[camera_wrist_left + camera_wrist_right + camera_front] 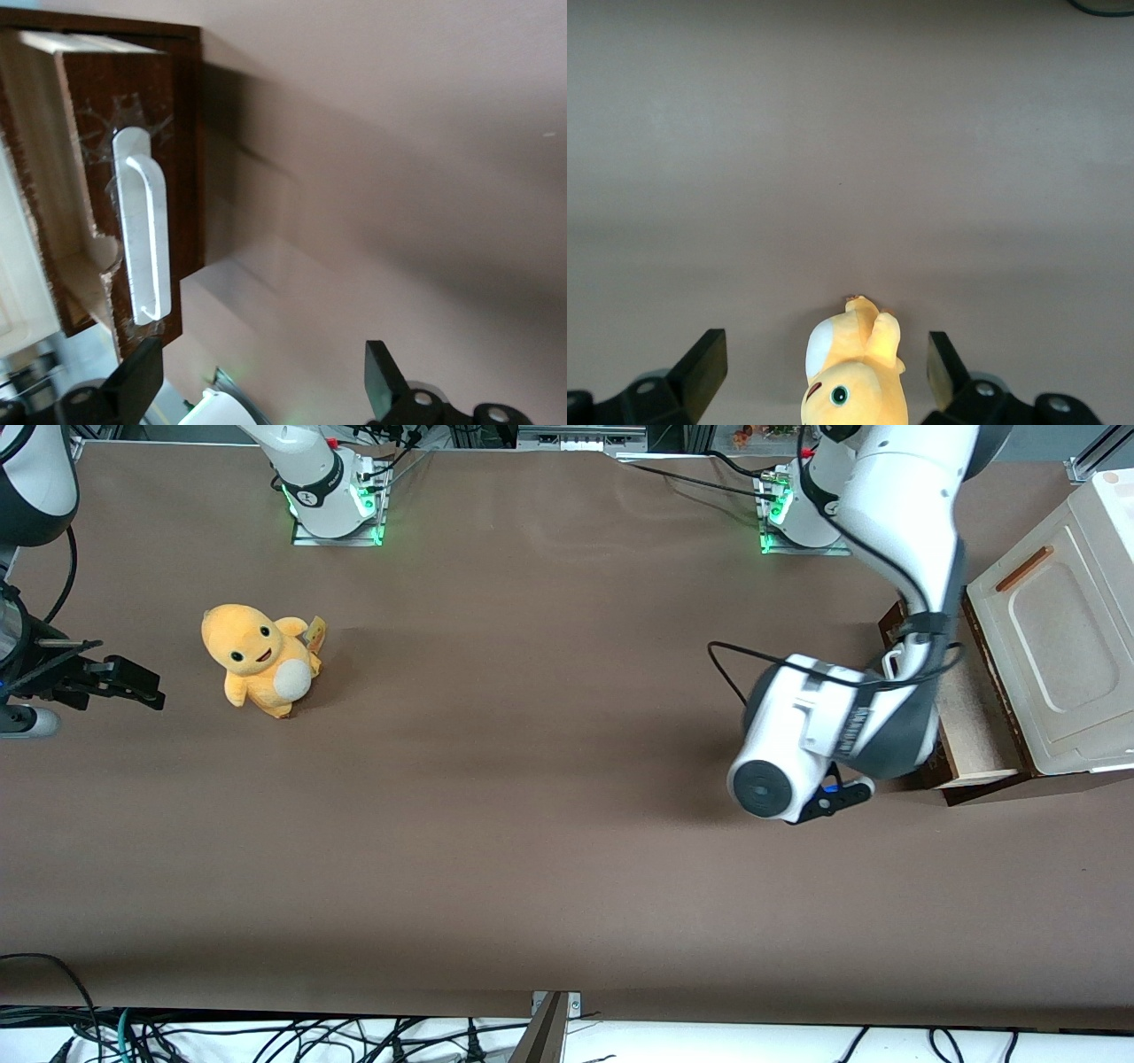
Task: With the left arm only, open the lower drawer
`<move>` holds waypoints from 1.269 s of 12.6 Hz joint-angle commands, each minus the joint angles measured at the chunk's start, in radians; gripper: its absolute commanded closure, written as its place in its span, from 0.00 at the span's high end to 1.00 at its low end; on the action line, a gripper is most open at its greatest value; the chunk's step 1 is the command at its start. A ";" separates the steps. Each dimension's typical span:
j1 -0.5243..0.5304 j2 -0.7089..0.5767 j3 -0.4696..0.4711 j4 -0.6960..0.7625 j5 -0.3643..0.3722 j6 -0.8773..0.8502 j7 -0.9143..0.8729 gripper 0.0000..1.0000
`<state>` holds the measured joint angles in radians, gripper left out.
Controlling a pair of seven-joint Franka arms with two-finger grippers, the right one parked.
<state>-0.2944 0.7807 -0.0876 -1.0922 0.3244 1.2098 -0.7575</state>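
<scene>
The lower drawer (133, 212) sat in the cabinet (1059, 646) at the working arm's end of the bench (532, 824), already drawn out part of the way, its light tan inside (970, 717) showing in the front view. The left arm (895, 531) reached down in front of the drawer, and its end effector (261, 390) hung close to the drawer's dark brown front, released, with both fingers spread wide and nothing between them. It touched neither the front nor the white bar handle (143, 237).

The drawer looked like a stiff wooden box that would slide straight out rather than flex, probably light with little visible inside it, though friction in its runners cannot be judged from here. The handle was the plain place to take hold: a smooth, rigid bar standing off the front, with a gap under it for a finger to slip into. Its glossy surface might let the fingers slide along it, so a grip near the middle, squarely across the bar, would likely pull most evenly. The chipped edge of the front beside the handle looked fragile and is best left alone.

A yellow plush toy (261, 660) lay well apart, toward the parked arm's end.
</scene>
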 commanded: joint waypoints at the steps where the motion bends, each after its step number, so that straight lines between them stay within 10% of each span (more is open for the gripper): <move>1: 0.061 -0.027 -0.004 0.087 -0.090 -0.007 0.124 1.00; 16: 0.218 -0.083 0.000 0.222 -0.238 0.083 0.397 1.00</move>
<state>-0.0808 0.7234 -0.0905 -0.8709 0.1118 1.2791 -0.4266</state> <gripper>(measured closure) 0.000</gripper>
